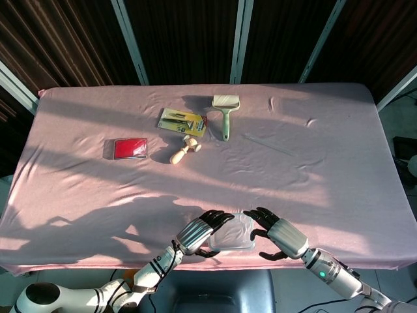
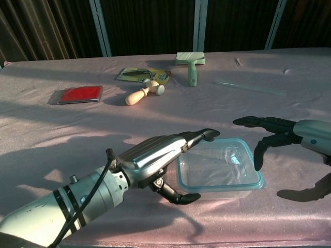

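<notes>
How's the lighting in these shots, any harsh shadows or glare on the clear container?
Head view: low warm sunlight throws long arm shadows across the pink tablecloth. Chest view: sun glints off the left hand and the clear container, with the right hand dark against the bright cloth; both views stay sharp.

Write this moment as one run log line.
left hand: touches clear container | right hand: open, beside container | far: red case, brush

a staged robot test room

a bench [image 1: 339, 163] draped in pink cloth stands before dark curtains [image 1: 182, 39] and metal poles [image 1: 242, 39], with unrelated small household things spread over it.
</notes>
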`<act>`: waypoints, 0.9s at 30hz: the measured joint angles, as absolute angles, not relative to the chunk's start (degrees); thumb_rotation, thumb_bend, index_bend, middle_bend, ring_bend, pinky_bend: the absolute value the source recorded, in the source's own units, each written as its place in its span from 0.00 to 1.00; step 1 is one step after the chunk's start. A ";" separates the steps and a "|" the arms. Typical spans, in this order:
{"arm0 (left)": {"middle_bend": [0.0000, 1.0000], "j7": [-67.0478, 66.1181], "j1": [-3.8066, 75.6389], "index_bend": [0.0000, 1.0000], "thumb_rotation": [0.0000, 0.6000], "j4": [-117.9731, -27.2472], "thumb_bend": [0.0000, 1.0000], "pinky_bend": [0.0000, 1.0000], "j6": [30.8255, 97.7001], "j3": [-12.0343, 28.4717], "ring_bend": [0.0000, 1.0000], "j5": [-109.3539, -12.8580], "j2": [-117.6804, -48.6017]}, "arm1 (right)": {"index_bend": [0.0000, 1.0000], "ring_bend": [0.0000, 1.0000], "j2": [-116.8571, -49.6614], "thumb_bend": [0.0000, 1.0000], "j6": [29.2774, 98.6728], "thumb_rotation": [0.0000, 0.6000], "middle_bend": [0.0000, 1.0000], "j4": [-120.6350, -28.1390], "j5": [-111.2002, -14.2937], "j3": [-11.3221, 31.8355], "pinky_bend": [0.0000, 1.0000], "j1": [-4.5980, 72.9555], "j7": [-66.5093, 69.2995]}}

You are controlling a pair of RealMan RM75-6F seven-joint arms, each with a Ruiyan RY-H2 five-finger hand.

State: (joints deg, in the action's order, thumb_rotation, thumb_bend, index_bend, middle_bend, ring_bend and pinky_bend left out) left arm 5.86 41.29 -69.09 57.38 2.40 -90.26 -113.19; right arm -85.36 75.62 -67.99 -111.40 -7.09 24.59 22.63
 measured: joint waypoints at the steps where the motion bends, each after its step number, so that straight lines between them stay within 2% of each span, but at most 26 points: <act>1: 0.53 5.79 41.29 0.00 1.00 -69.18 0.28 0.31 57.48 2.40 0.44 -90.25 -113.13 | 0.58 0.00 -85.57 0.38 76.00 1.00 0.03 -67.78 -111.41 -7.18 0.00 24.66 22.72; 11: 0.53 5.29 41.32 0.00 1.00 -69.65 0.28 0.32 57.67 2.27 0.44 -89.70 -112.72 | 0.64 0.00 -87.57 0.43 78.97 1.00 0.06 -64.90 -111.56 -8.16 0.00 25.59 24.03; 27: 0.53 5.89 41.43 0.00 1.00 -69.89 0.28 0.32 57.45 1.81 0.44 -89.28 -112.33 | 0.64 0.00 -88.98 0.43 78.68 1.00 0.07 -62.93 -110.12 -9.11 0.00 27.41 24.63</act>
